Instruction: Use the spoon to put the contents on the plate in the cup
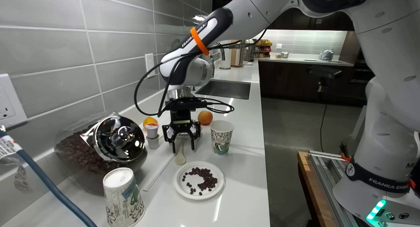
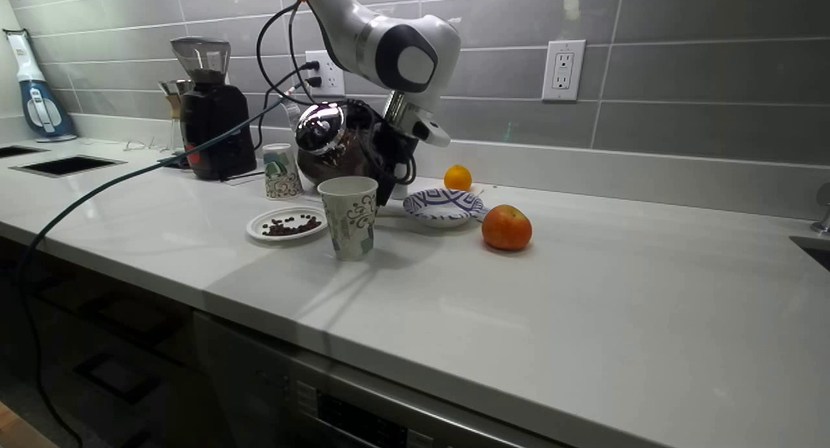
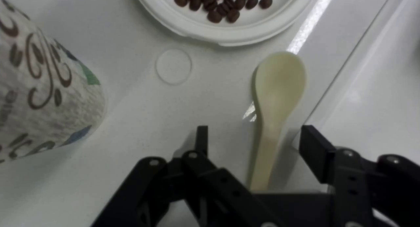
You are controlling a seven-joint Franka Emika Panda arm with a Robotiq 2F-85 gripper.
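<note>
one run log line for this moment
hand: open over cream spoon | spoon: on countertop, not grasped | coffee beans: on white plate | paper cup: upright near plate

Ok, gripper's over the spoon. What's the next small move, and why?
I'd probably close the gripper gently on the handle of the spoon. In the wrist view its jaws stand open with the handle between them, and the beans lie on the plate, so the spoon seems needed first. Height above the counter is hard to judge, so go slowly.

place: kitchen | evidence: sink (image 1: pixel 226 90), white counter (image 2: pixel 616 292), tiled wall (image 2: pixel 713 69), coffee grinder (image 2: pixel 217 127), dark cabinets (image 1: pixel 285 80)
</note>
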